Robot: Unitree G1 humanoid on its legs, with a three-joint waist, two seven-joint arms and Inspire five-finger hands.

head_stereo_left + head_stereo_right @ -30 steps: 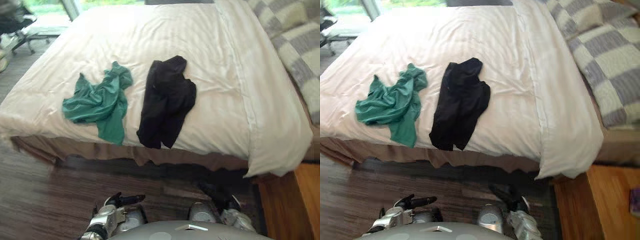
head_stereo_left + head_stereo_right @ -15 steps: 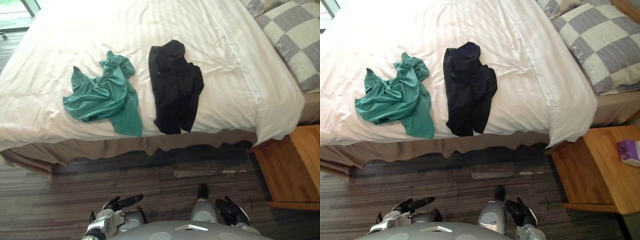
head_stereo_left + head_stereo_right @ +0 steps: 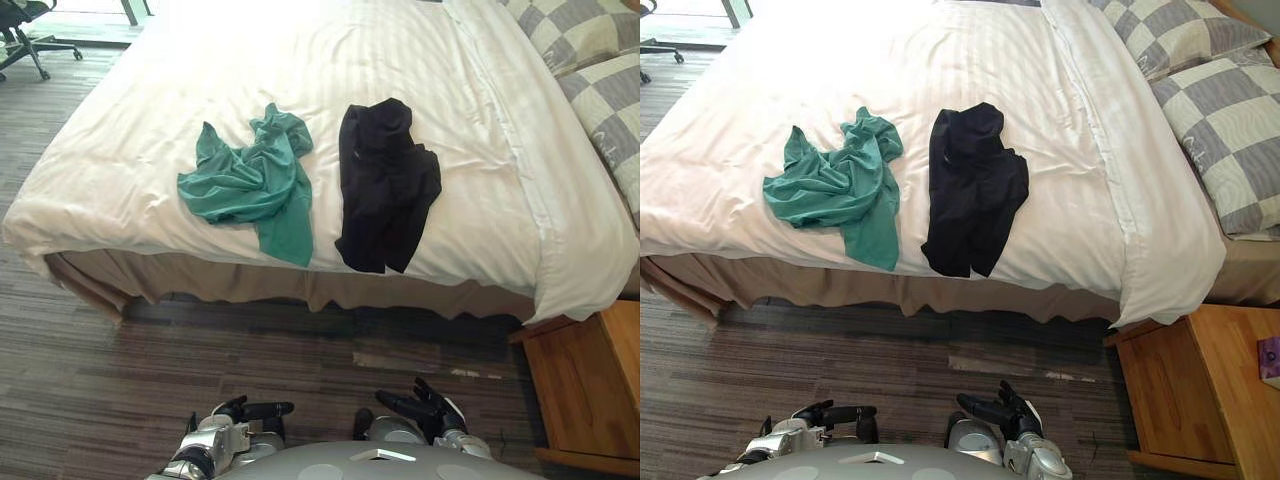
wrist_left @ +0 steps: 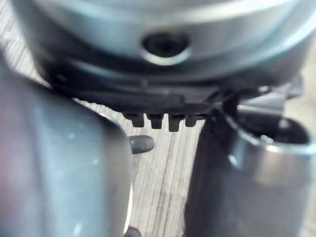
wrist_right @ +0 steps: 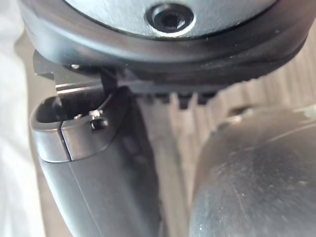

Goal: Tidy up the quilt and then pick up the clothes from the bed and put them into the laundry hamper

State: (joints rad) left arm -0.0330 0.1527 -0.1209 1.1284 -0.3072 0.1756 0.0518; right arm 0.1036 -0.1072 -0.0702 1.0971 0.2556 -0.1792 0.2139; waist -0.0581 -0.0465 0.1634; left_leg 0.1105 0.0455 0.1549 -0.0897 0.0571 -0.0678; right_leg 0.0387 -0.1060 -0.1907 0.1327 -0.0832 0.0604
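Left eye view: left hand (image 3: 232, 412), right hand (image 3: 428, 409) hang spread, empty; green garment (image 3: 250, 182), black garment (image 3: 385, 185) on quilt (image 3: 140, 150); nightstand (image 3: 590, 390) beside.

teal shirt (image 3: 250, 180), black garment (image 3: 385, 185), white quilt (image 3: 150, 120), grey-checked pillows (image 3: 1230, 130).

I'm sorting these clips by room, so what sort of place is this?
Most likely a bedroom: a wide bed with a white quilt, checked pillows at its head, and a wooden nightstand beside it.
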